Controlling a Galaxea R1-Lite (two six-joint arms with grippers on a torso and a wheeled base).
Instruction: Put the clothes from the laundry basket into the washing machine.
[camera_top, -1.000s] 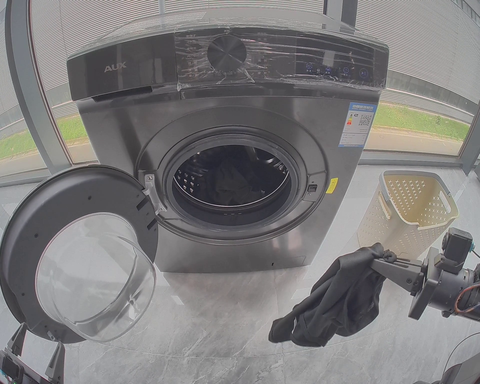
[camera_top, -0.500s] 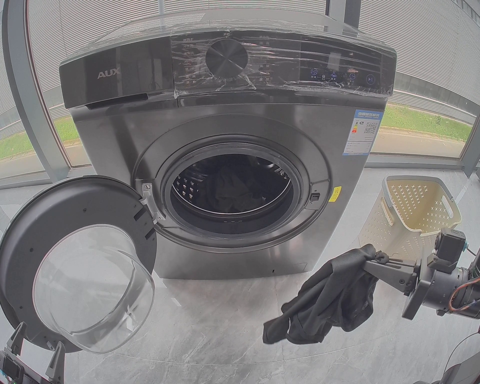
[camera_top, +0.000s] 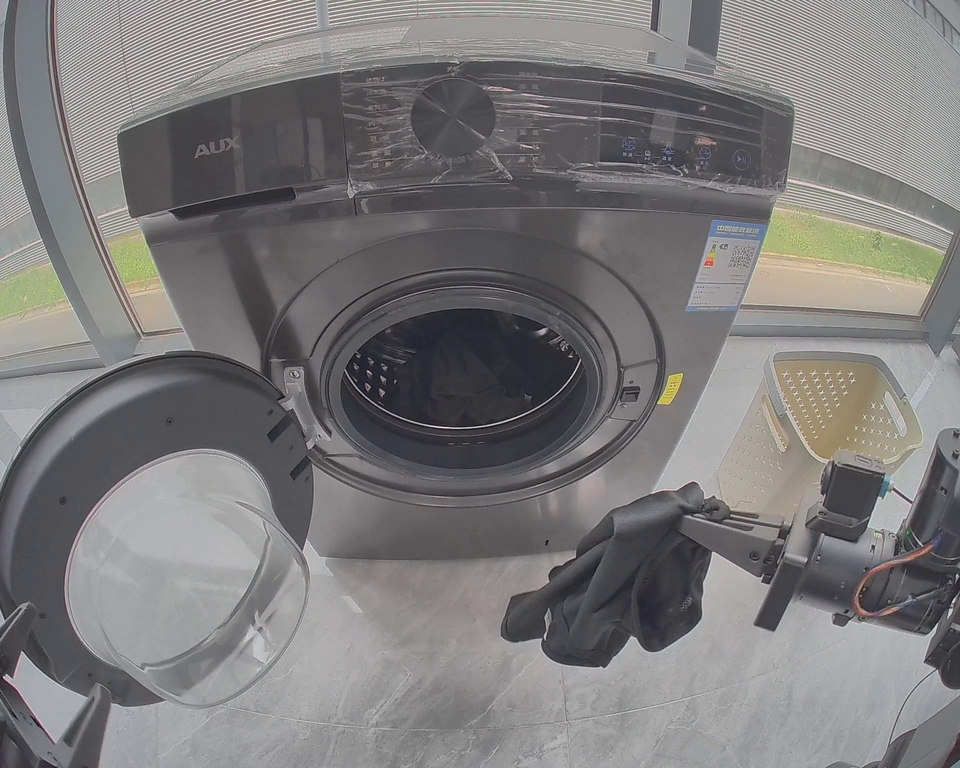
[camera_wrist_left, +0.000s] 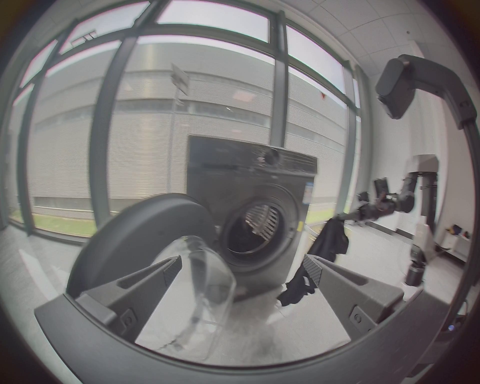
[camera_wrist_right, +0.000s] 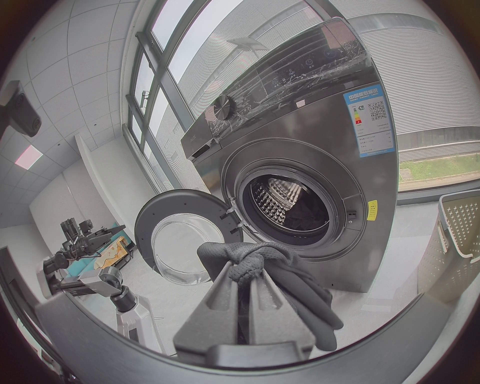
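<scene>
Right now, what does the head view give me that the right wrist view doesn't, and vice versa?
Head view: the inside of the laundry basket, with nothing in the part that shows, and the whole dark garment hanging loose from the right gripper, lower than the drum and to its right.
Right wrist view: the fingers shut on a bunched fold of that garment, seen close, and the drum's shiny ribbed wall.
Both: the washing machine, its door swung open, and dark clothing already in the drum.
</scene>
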